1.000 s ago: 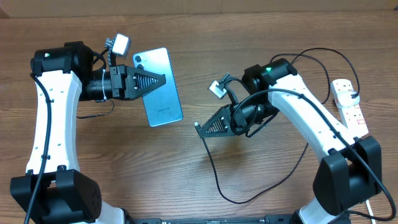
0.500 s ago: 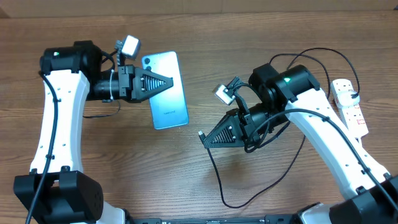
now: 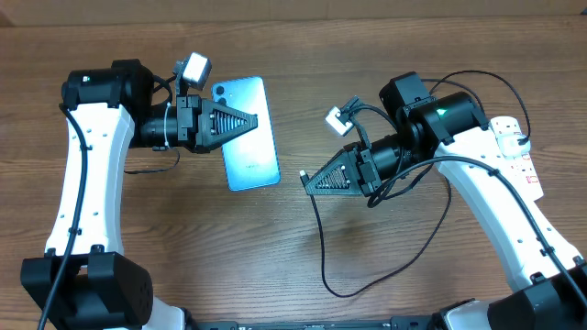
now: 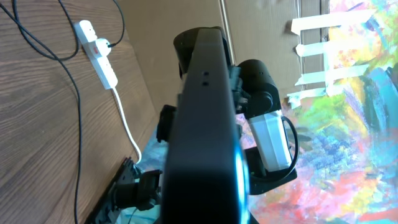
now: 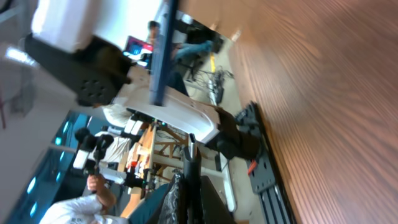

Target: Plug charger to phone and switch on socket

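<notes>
My left gripper (image 3: 248, 122) is shut on the phone (image 3: 250, 151), whose blue back with its camera lenses faces up in the overhead view. In the left wrist view the phone (image 4: 205, 118) is a dark edge-on slab between my fingers. My right gripper (image 3: 308, 180) is shut on the charger's small connector tip (image 3: 302, 173), which points toward the table's back beside the phone's lower end with a gap between them. The black cable (image 3: 323, 252) loops down and back to the white socket strip (image 3: 515, 158) at the far right. In the right wrist view the tip (image 5: 191, 152) points past the phone's edge (image 5: 163, 56).
The socket strip with its white cord (image 4: 99, 55) also shows in the left wrist view, with the black cable (image 4: 76, 143) running across the wooden table. The cable loop (image 3: 353, 293) lies near the table's front edge.
My left gripper has carried the phone a little to the right. My right gripper has moved right and slightly up with the connector tip, its arm swinging back.
</notes>
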`<state>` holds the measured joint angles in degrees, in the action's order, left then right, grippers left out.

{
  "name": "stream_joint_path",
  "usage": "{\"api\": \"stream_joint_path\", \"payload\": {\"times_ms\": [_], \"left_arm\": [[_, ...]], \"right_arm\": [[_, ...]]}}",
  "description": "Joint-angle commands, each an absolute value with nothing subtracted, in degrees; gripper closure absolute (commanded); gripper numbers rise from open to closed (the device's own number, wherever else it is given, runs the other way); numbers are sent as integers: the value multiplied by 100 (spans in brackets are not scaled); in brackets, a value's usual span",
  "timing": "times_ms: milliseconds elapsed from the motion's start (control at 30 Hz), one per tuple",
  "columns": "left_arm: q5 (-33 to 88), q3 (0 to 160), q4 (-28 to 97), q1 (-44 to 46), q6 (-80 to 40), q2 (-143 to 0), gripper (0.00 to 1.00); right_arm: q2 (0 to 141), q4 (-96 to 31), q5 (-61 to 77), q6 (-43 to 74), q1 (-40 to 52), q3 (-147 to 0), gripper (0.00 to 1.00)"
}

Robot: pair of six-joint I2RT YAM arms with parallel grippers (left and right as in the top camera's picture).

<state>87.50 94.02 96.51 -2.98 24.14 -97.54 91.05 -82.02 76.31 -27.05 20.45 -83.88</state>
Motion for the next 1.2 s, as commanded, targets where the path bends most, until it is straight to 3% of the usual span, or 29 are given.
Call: {"api": "stream_joint_path", "payload": {"times_ms": [0,633,1167], "left_arm": [[9048,9480,9684,-296,2418,-9695,96],[9048,9480,9179,-204,1754,-9701,96],[9048,9480,8794,67,1514,-9708,96]], "right_arm": [[8794,-8226,7181,-2082,2088,-8364,96],[8250,-8117,7159,-1520,2613,-8364,96],[8250,-6525,5857,615,3308,-8364,96]]}}
